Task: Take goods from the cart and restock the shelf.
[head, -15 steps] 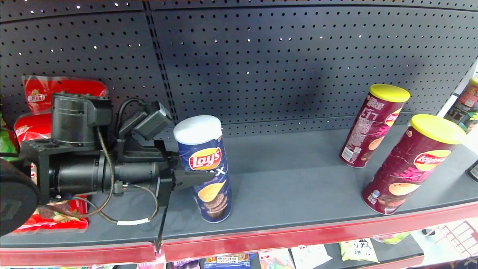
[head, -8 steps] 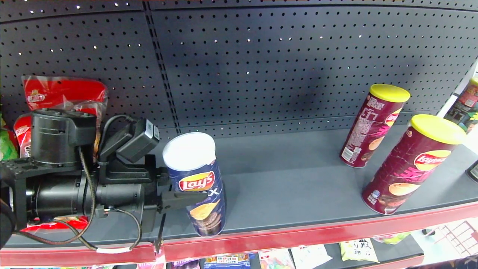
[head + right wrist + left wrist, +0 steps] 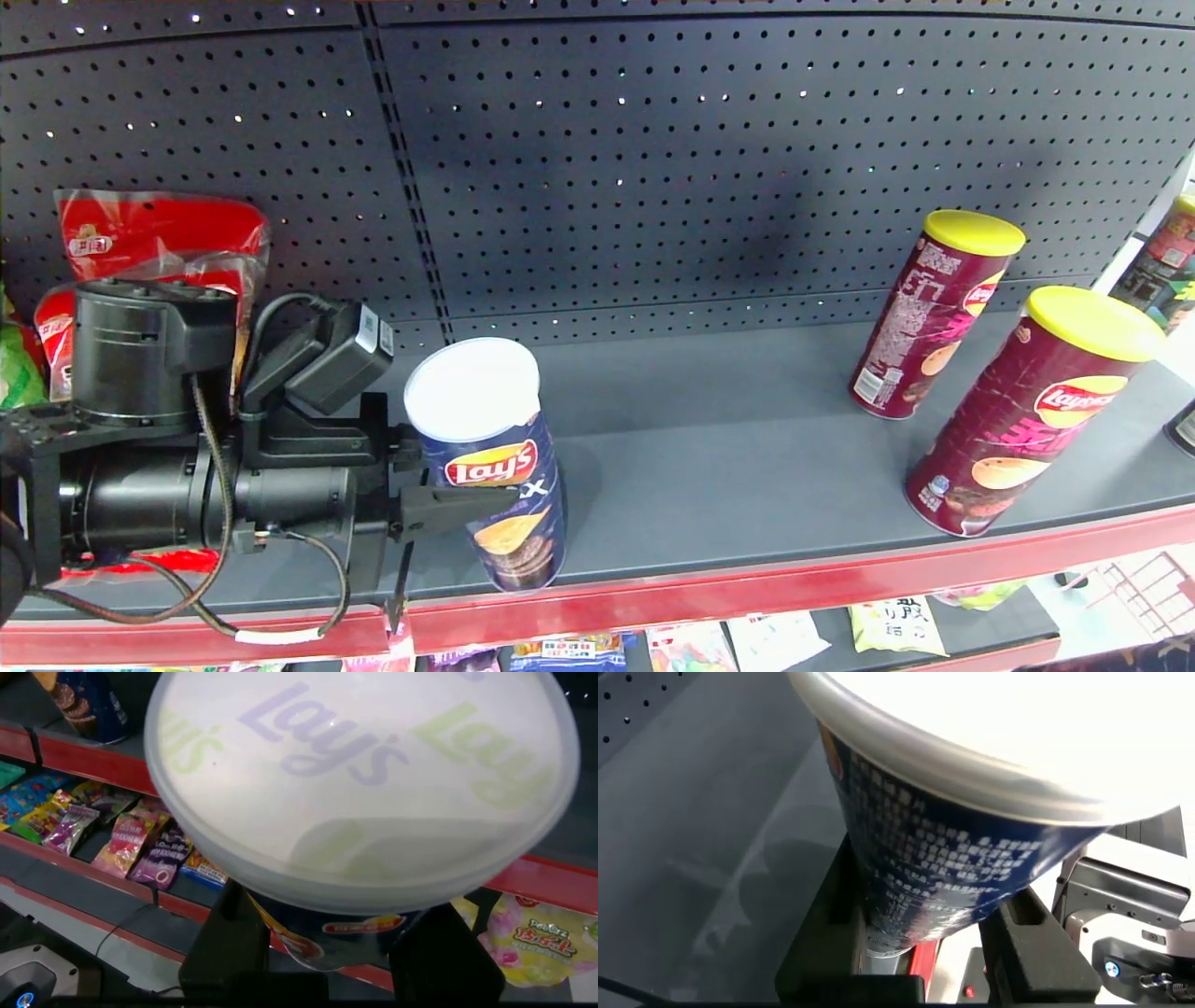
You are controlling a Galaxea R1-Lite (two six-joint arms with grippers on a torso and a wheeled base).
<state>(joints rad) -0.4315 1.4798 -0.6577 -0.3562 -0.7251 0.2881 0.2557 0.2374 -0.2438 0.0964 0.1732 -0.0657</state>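
A blue chip can [image 3: 485, 411] with a white lid stands near the front edge of the grey shelf [image 3: 728, 467], left of its middle. My left gripper [image 3: 476, 495] comes in from the left and is shut on the can's middle. The left wrist view has that blue can [image 3: 943, 868] between the two black fingers [image 3: 822, 952]. In the right wrist view my right gripper [image 3: 336, 952] is shut on a second chip can [image 3: 364, 775] with a pale lid. It hangs in front of the shelf's red lip [image 3: 84, 761].
Two maroon cans with yellow lids stand at the shelf's right, one at the back [image 3: 934, 313] and one at the front [image 3: 1032, 411]. Red snack bags [image 3: 159, 233] lean at the far left. Perforated back panel behind. Small packets [image 3: 121, 831] lie on the lower shelf.
My left gripper has drawn the blue can leftward and closer to the shelf's front edge; in the last half second it barely shifted.
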